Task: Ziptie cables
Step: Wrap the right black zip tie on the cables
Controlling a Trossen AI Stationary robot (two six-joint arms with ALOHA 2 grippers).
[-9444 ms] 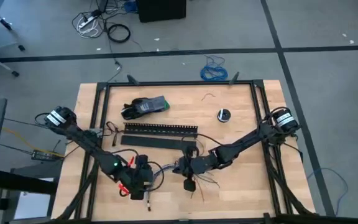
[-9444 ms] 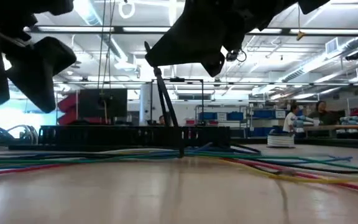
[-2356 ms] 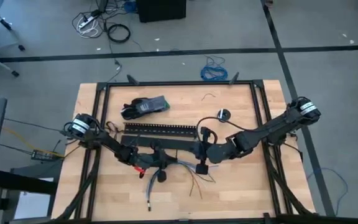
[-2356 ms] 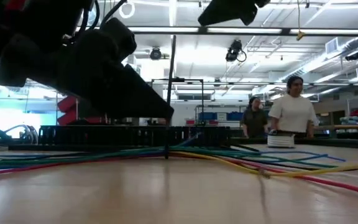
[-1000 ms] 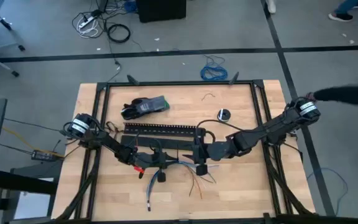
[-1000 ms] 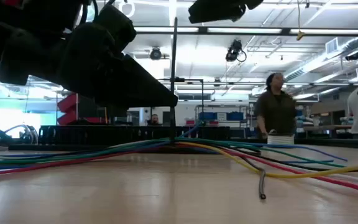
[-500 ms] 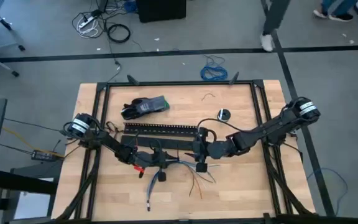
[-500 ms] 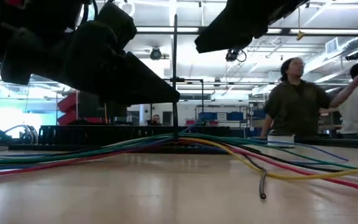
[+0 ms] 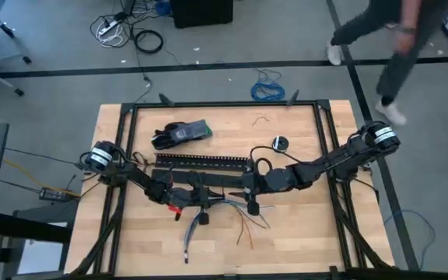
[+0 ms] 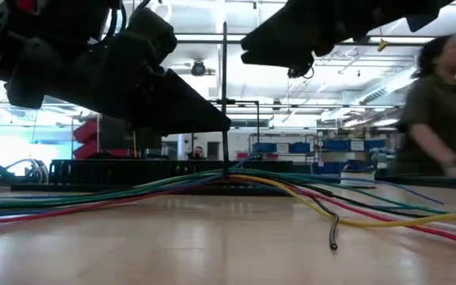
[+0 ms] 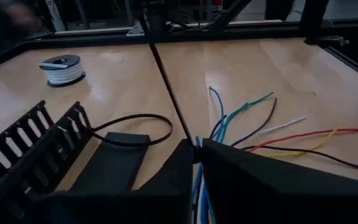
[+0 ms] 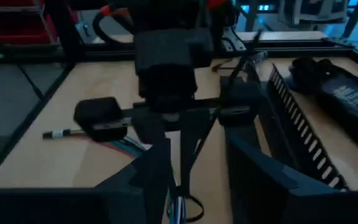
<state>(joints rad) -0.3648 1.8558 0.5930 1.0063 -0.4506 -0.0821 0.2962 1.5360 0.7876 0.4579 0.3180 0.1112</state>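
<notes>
The cables (image 9: 243, 222) lie on the table as a bundle of thin coloured wires, their splayed ends (image 11: 253, 121) fanning out toward the near right. A thin black ziptie (image 10: 225, 87) stands upright where the wires are gathered together (image 10: 228, 170). My left gripper (image 11: 194, 152) is shut on it. My right gripper (image 12: 197, 180) is open, up by the ziptie's upper part, with the strip (image 12: 188, 149) just beyond its fingertips. They do not touch it. My left gripper pinches the ziptie's lower part (image 11: 190, 142) between its two fingers, a little above the wires. The fingers come level from the table's left and lie across the strip. The ziptie stands upright with its foot at the gathered cables, and blue wires (image 11: 197, 180) pass under the fingertips.
A long black slotted channel (image 9: 201, 161) lies just beyond both grippers, with a thin black loop (image 11: 135, 127) beside it. A white spool (image 9: 279, 143) and a black pouch (image 9: 181, 132) sit farther back. A person (image 9: 395, 39) walks past the far right corner.
My right gripper has come lower and closer to the ziptie's upper part. The ziptie stays upright in my left gripper, and the cables lie as before.
</notes>
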